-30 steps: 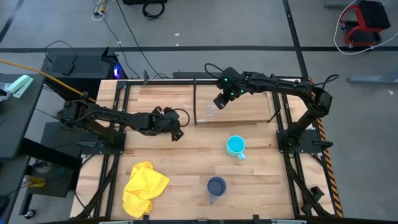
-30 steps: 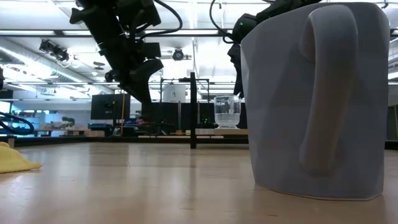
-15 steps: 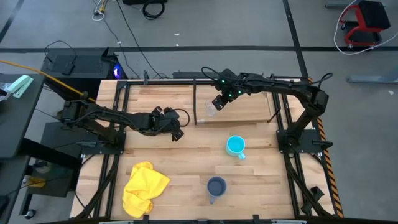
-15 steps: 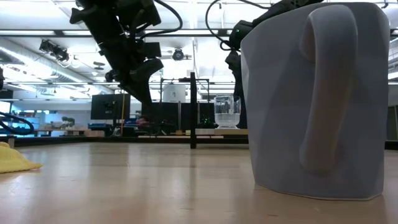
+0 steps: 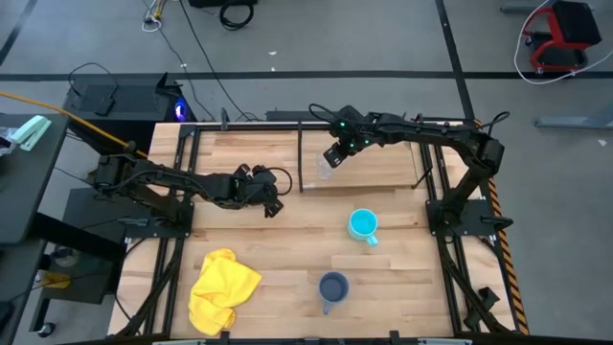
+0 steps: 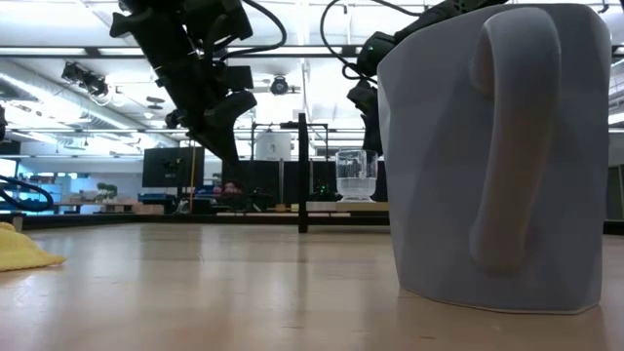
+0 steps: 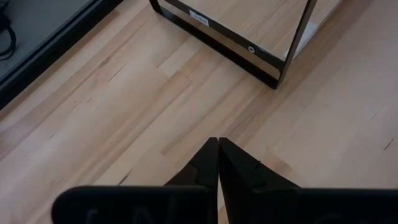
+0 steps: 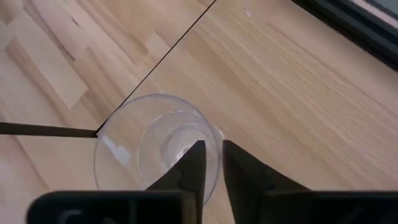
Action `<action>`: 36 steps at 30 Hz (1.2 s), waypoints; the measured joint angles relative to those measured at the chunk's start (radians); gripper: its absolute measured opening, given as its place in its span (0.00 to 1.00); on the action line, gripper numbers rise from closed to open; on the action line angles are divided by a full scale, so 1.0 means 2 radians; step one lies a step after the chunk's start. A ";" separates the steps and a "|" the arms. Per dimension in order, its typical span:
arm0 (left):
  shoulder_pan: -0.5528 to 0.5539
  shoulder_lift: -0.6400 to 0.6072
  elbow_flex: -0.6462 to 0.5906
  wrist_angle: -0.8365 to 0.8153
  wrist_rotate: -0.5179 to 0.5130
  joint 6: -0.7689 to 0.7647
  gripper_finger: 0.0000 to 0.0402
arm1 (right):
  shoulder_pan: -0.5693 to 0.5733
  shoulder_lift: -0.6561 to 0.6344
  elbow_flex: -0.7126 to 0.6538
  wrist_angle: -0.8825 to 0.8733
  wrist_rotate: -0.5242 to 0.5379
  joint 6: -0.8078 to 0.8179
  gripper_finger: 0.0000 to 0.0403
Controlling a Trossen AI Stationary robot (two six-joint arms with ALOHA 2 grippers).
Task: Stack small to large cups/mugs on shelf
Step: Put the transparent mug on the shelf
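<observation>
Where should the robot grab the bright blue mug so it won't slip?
Probably from straight above, one finger inside and one outside the rim of the blue mug, on the side away from its handle. It stands upright, mouth open to the ceiling, with bare table around it.

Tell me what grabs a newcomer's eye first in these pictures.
The bright cyan mug stands out on the table in front of the shelf, with a yellow cloth near the front left corner. On the shelf, the right gripper hovers over a clear glass cup. In the low view, a grey-blue mug fills the foreground.
</observation>
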State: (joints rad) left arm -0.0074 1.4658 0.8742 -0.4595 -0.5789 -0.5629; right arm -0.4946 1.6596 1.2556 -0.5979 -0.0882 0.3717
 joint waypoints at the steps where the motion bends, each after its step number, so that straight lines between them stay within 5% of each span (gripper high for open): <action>1: 0.000 0.000 0.000 0.000 0.000 0.000 0.05 | 0.000 0.000 0.000 0.000 0.003 0.000 0.13; 11: 0.000 0.000 0.000 0.000 0.000 0.000 0.04 | 0.000 0.000 0.000 0.011 0.005 0.001 0.02; 36: 0.000 0.000 0.000 0.016 0.000 0.012 0.04 | 0.000 0.000 0.000 0.019 0.077 -0.014 0.01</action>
State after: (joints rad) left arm -0.0078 1.4658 0.8742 -0.4278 -0.5789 -0.5381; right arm -0.4950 1.6588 1.2556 -0.5600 0.0659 0.3444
